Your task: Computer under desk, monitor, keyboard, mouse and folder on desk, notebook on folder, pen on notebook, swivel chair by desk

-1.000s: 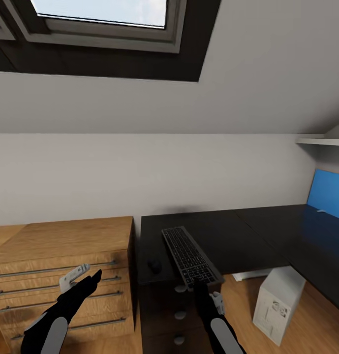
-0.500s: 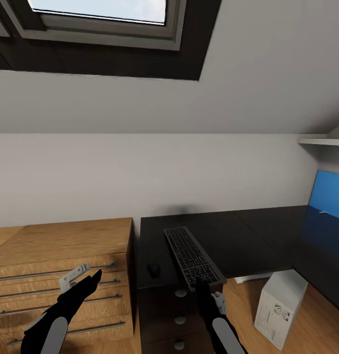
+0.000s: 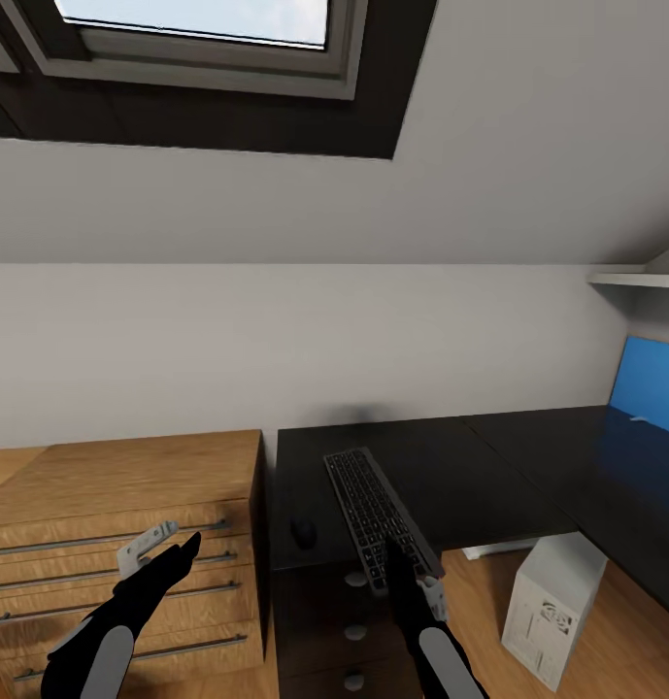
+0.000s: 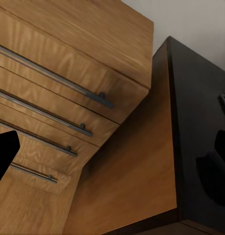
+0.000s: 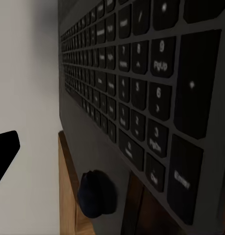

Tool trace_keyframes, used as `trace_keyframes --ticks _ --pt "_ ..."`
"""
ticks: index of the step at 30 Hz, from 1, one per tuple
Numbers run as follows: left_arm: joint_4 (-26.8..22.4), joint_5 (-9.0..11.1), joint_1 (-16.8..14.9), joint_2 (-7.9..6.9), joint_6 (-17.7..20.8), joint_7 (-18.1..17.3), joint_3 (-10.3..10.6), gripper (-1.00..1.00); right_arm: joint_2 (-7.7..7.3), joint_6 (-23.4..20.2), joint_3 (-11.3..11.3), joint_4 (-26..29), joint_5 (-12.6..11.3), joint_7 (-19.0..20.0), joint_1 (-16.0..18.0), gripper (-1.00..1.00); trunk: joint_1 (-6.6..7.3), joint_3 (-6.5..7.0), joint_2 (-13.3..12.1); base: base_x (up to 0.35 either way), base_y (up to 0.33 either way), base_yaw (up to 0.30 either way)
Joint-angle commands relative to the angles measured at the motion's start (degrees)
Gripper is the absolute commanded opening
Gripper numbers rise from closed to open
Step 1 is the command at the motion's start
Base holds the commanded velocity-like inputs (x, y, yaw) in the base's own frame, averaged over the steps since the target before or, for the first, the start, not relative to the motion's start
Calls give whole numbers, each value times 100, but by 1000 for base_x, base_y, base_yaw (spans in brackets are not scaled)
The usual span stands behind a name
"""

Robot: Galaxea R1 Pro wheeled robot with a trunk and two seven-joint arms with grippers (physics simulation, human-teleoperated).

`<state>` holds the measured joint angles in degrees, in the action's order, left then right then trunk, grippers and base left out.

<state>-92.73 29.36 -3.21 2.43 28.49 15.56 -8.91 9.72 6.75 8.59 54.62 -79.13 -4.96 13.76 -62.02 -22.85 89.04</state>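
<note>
Since a second ago, the keyboard (image 3: 378, 516) has sunk lower at its near end. The right gripper (image 3: 404, 561) is open at that thin, stiff, light end, so it is probably apt to pivot.

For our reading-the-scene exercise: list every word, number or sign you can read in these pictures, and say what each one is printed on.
"Enter": corner key of the keyboard, right wrist view.
"PgUp": key on the same keyboard.
"PgDn": key lower down, rather blurred.
"9", "8", "6", "3": number-pad keys.
Other key legends: too blurred to read.
Markings on the computer: too small to read.

right end effector (image 3: 404, 573) fingertips hidden against keyboard (image 3: 378, 515) near end; gripper open; bench (image 3: 451, 466) and blue panel (image 3: 648, 383) cropped at right edge
</note>
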Motion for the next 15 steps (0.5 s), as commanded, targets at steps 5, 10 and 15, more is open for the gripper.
trace_keyframes --ticks 5,10,15 --pt "-9 61 -4 4 25 38 -5 100 -5 43 20 6 -59 -23 4 100 0 -7 4 -32 0 0" --pt "-9 62 -4 4 31 43 3 100 -8 50 17 5 -58 -8 4 100 0 -7 4 -311 0 0" --pt "-9 61 -4 4 39 44 4 100 -20 51 -16 12 -57 13 4 100 0 -7 4 -332 0 0"
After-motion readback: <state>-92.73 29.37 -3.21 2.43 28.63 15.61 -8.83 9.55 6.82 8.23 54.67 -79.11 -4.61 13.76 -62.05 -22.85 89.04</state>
